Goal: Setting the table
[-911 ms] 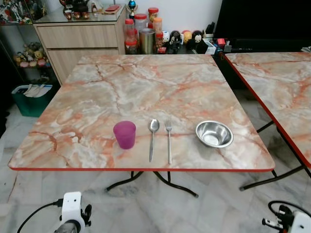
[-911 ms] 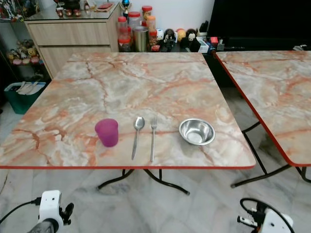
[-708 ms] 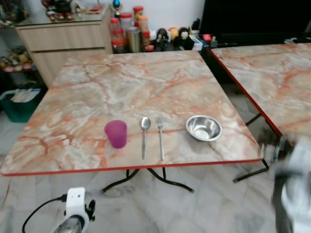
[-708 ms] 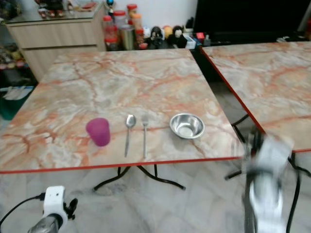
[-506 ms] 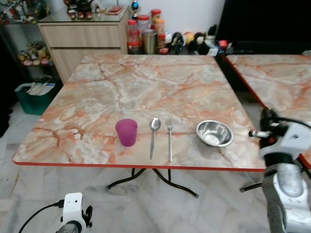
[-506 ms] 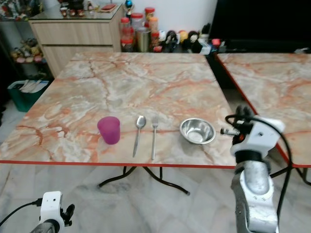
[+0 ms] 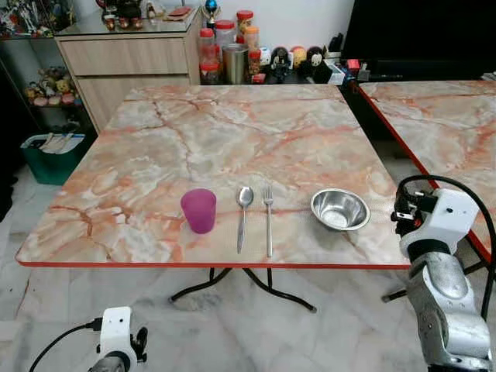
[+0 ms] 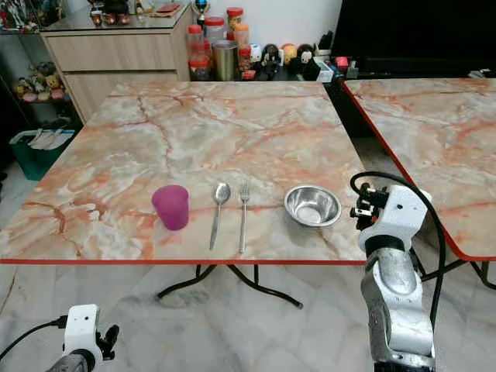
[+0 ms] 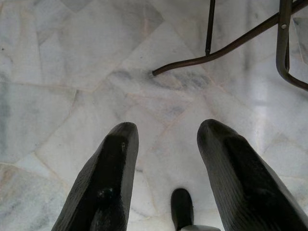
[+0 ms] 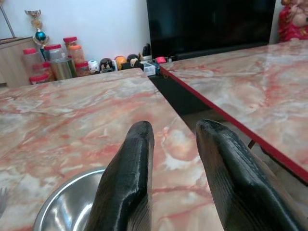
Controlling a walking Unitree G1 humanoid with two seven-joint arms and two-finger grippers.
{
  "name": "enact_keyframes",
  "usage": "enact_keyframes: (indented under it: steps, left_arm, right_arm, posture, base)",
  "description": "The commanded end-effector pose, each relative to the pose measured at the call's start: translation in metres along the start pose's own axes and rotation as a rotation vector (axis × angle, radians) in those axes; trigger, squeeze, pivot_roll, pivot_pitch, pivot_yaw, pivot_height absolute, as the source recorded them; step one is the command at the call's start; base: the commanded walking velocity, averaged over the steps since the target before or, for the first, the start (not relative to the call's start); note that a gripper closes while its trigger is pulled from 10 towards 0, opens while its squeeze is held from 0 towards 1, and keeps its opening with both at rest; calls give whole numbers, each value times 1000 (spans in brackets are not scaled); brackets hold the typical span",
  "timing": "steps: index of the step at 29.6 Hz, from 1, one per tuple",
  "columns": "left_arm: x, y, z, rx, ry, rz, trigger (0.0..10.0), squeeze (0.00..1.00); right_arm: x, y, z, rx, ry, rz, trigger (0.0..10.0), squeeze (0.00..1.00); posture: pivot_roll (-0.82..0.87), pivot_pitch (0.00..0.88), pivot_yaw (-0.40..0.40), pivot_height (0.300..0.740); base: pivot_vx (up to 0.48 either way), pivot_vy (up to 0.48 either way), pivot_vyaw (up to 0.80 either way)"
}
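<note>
Right gripper (image 10: 171,159) is hovering with its fingers apart and empty at the table's (image 7: 232,139) near right corner, just beside the steel bowl (image 7: 340,209). Judging by the layout, the setting looks well along: purple cup (image 7: 199,211), spoon (image 7: 243,217), fork (image 7: 268,220) and bowl are lying in a row along the near edge. Left gripper (image 9: 166,178) is hanging idle, fingers spread, over the floor.

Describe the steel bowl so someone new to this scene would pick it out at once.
On the near marble table, four items sit in a row along the front edge. The steel bowl is the rightmost, beside the fork, nearest the right claw. It alone is round, shiny, wide and empty.
</note>
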State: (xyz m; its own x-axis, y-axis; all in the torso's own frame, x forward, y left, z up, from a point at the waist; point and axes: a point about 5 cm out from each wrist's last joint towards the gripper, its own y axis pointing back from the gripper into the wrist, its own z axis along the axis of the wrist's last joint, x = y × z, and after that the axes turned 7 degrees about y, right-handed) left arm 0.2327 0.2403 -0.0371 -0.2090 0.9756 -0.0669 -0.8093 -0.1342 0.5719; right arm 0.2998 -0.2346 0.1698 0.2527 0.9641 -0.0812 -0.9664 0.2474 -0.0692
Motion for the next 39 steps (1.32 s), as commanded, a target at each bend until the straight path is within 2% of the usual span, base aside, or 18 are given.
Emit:
enact_keyframes:
  steps: [1, 3, 4, 8, 13, 19, 20, 26, 32, 36, 39]
  left_arm:
    - [1, 0, -1, 11, -9, 1, 10000, 0]
    - [1, 0, -1, 12, -9, 0, 10000, 0]
    - [1, 0, -1, 13, -11, 0, 10000, 0]
    - [1, 0, -2, 15, -15, -4, 10000, 0]
    - [0, 0, -2, 15, -16, -6, 10000, 0]
    - [0, 0, -2, 14, -18, -7, 10000, 0]
    - [-1, 0, -1, 8, -13, -9, 10000, 0]
    - [-3, 0, -2, 6, -16, -11, 10000, 0]
    - [-3, 0, -2, 6, -20, -8, 10000, 0]
    - [-3, 0, -2, 11, -16, -7, 10000, 0]
    - [-3, 0, -3, 16, -17, -9, 10000, 0]
  right_arm:
    - [-3, -4, 1, 15, -1, -16, 10000, 0]
    - [-2, -4, 3, 9, -6, -10, 10000, 0]
    - [-1, -5, 5, 4, -9, -7, 10000, 1000]
    - [1, -6, 7, -1, -19, 0, 10000, 1000]
    - [-3, -10, -7, 85, -28, -33, 10000, 1000]
    - [-2, -12, -5, 88, -26, -34, 10000, 1000]
    - [0, -12, -4, 85, -28, -22, 10000, 0]
    - [7, -11, -1, 70, -56, -4, 10000, 0]
    - [11, -11, -1, 67, -35, 28, 10000, 0]
    - [11, -11, 1, 53, -20, 23, 10000, 0]
    - [11, -12, 2, 51, -65, 8, 10000, 0]
  posture:
    - [-33, 67, -7, 740]
    - [-33, 64, -8, 740]
    - [-35, 63, -7, 740]
    - [-37, 55, -8, 740]
    - [-34, 45, -11, 740]
    - [-37, 40, -12, 740]
    - [-38, 38, -13, 740]
    - [-36, 38, -16, 740]
    - [-38, 42, -16, 740]
    - [-37, 46, -18, 740]
    - [-37, 47, -18, 740]
  base:
    - [0, 0, 0]
    - [0, 0, 0]
    - [0, 0, 0]
    - [0, 0, 0]
    - [0, 0, 0]
    - [0, 0, 0]
    - [0, 0, 0]
    - [0, 0, 0]
    - [162, 0, 0]
    - [277, 0, 545]
    - [284, 0, 367]
